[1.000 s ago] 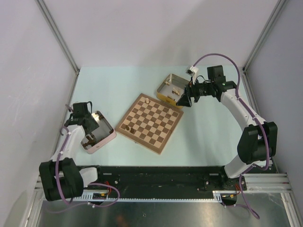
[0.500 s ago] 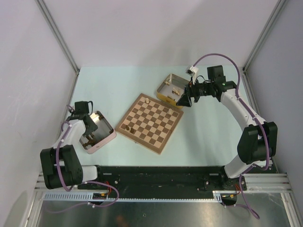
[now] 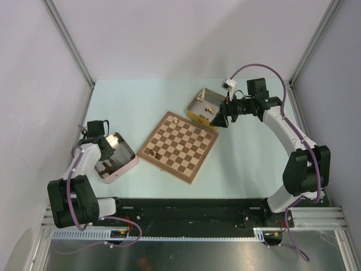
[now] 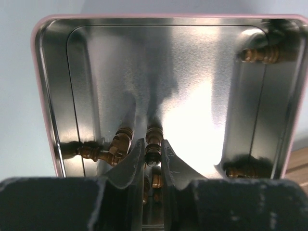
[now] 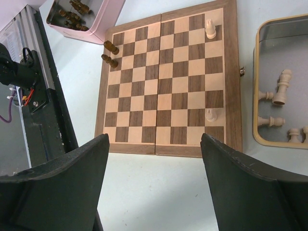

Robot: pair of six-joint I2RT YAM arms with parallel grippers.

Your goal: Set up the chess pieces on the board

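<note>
The board [image 3: 179, 147] lies at the table's middle, turned at an angle; it also fills the right wrist view [image 5: 166, 82]. Two dark pieces [image 5: 111, 47] stand at one edge, and two pale pieces [image 5: 211, 29] stand on the opposite side. My left gripper [image 3: 106, 151] is down inside the pink tin [image 3: 127, 164]. In the left wrist view it [image 4: 153, 149] is shut on a dark brown piece [image 4: 153, 139] lying on the tin floor. My right gripper [image 3: 217, 120] is open and empty [image 5: 154, 137], above the table just off the board's edge next to the yellow tin [image 3: 197, 100].
Several loose dark pieces [image 4: 260, 54] lie in the pink tin's corners, inside its wall [image 4: 43, 96]. Several pale pieces [image 5: 281, 86] lie in the yellow tin [image 5: 257, 96]. Grey walls close in the table on three sides. A black rail [image 5: 29, 72] runs along the near edge.
My left arm has shifted slightly left over the pink tin. The right arm and the pieces on the board have not moved.
</note>
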